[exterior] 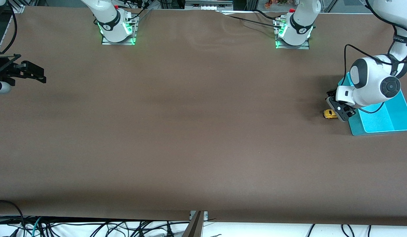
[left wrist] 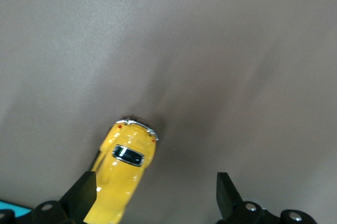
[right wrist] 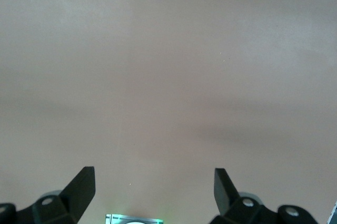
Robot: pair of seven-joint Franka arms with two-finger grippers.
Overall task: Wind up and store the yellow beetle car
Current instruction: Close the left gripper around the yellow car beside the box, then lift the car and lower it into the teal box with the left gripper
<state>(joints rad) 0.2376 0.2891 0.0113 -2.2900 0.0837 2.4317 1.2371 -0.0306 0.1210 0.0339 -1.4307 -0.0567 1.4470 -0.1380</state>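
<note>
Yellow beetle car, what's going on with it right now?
The yellow beetle car sits on the table beside the blue bin. The left gripper is low over it, open, one finger beside the car, nothing gripped. The right gripper waits open at the right arm's end of the table.

Even, soft overhead light on a matte brown table; no harsh glare

The front view is evenly lit and sharp; faint darker bands run across the table (exterior: 190, 131); a soft shadow pools on the cloth by the left gripper (exterior: 338, 110) and the yellow beetle car (exterior: 329, 114); green lamps glow at both arm bases; in the left wrist view the car (left wrist: 124, 174) is bright and slightly soft, casting a diffuse shadow; the right wrist view shows a pale, hazy surface, with the dark fingertips (right wrist: 81, 187) of the right gripper (right wrist: 154, 187) in silhouette.
</note>
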